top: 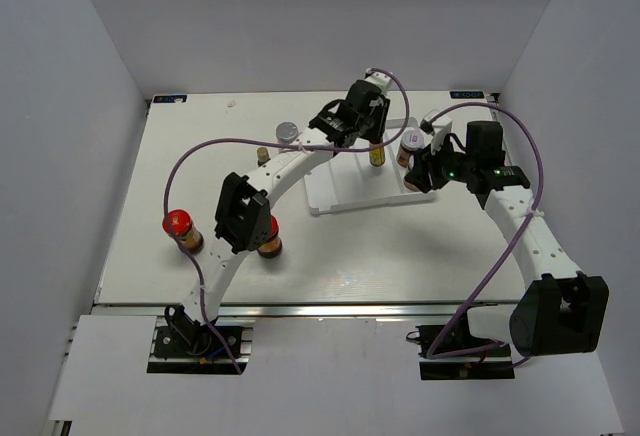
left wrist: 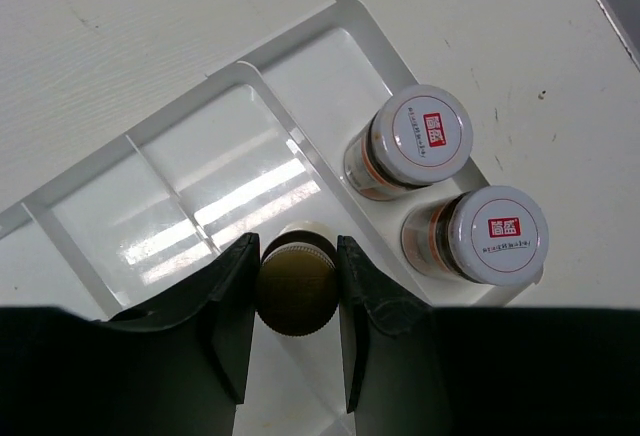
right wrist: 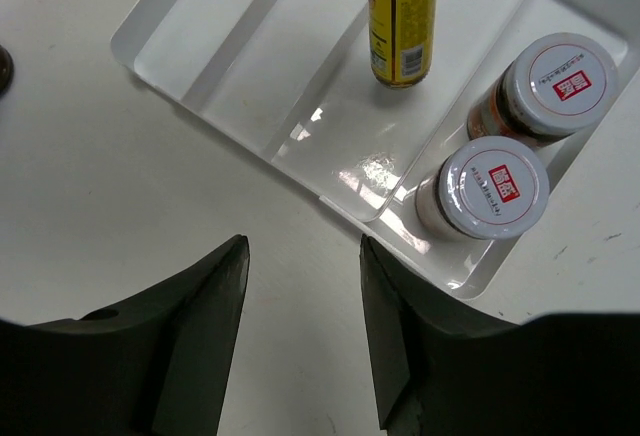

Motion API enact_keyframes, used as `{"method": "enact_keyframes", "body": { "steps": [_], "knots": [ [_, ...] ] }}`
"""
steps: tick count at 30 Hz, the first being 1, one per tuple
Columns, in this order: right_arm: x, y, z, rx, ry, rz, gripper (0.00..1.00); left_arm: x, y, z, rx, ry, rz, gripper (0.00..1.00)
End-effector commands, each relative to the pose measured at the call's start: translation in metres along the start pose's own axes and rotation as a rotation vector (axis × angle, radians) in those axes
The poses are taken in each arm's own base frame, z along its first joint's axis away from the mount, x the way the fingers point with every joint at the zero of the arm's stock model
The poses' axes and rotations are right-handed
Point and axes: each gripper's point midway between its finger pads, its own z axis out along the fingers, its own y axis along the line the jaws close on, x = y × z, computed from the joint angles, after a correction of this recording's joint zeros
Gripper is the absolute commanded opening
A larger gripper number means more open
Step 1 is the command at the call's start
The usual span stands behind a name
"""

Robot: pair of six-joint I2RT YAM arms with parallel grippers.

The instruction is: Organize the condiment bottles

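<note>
Placement step: left jaws clamped on yellow bottle (right wrist: 402,16), upright in tray (right wrist: 250,26), left of white-lidded jars (right wrist: 495,186). Next: release, lift straight up. Right jaws apart, empty.

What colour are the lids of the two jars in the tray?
The lids are white with a red square logo; clearest in the right wrist view.

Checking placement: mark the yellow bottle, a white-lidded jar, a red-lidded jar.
yellow bottle (right wrist: 402,36), right wrist view, label.
white-lidded jar (right wrist: 492,186), right wrist view, lid.
red-lidded jar (top: 178,223), top view, lid.
</note>
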Motion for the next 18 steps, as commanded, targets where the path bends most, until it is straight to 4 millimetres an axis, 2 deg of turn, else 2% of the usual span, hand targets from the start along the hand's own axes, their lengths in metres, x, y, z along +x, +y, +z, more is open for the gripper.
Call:
{"method": "enact_keyframes", "body": {
  "steps": [1, 7, 10, 11, 13, 14, 18],
  "knots": [
    [-0.006, 0.000, -0.006, 0.022, -0.041, -0.009, 0.54, -0.032, -0.017, -0.007, -0.016, -0.115, 0.045, 0.00],
    [-0.003, 0.001, -0.009, 0.031, -0.042, -0.012, 0.58, -0.017, -0.013, 0.002, -0.067, -0.091, 0.084, 0.00],
    [-0.001, 0.001, -0.009, 0.035, -0.040, -0.011, 0.62, -0.013, -0.012, 0.004, -0.082, -0.085, 0.101, 0.09],
    [0.000, 0.001, -0.010, 0.039, -0.038, -0.010, 0.63, -0.011, -0.011, 0.004, -0.087, -0.078, 0.102, 0.20],
    [-0.001, 0.000, -0.010, 0.042, -0.041, -0.012, 0.66, -0.006, -0.009, 0.006, -0.096, -0.065, 0.107, 0.32],
    [-0.001, 0.001, -0.010, 0.040, -0.041, -0.013, 0.67, -0.005, -0.010, 0.005, -0.095, -0.060, 0.109, 0.43],
    [0.002, 0.002, -0.011, 0.042, -0.037, -0.020, 0.70, -0.003, -0.013, 0.002, -0.093, -0.055, 0.112, 0.68]
  ]
}}
